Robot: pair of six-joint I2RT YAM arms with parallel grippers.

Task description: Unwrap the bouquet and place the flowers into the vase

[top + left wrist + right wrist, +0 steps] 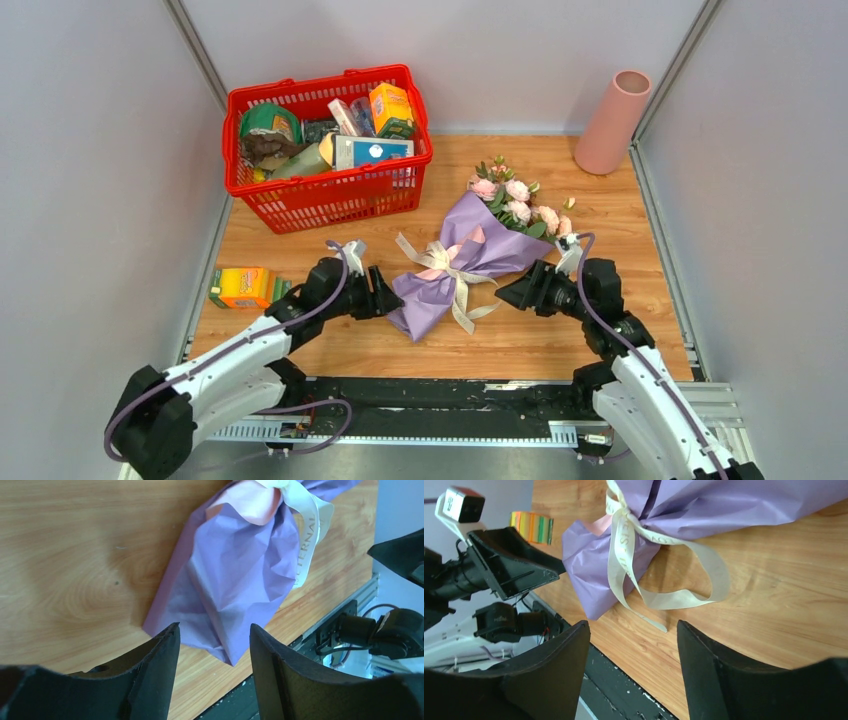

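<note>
Black fingers (150, 675) of the left end effector (214, 639) fill the bottom of its wrist view. They stand apart with nothing clamped, and the crumpled tail of the lilac-purple paper-wrapped bouquet of pink roses (480, 240) lies just beyond their tips. Opposite, the right end effector (632, 630) also has its jaws apart and empty, aimed at the loose loop of the cream ribbon bow (620, 550). The bouquet lies on its side mid wooden worktop (520, 342), blooms toward the far right, well apart from the tall salmon-pink cylinder vase (612, 122) in the far right corner. Likely trouble: the ribbon lies thin and flat on the wood, so the right fingers may scrape the worktop or pinch nothing. If the left grips only loose paper, a tug on the bow could tear the wrap or drag the whole bunch instead of undoing the knot. Both arms reach low and forward, forearms angled inward, facing each other across the tied waist.
</note>
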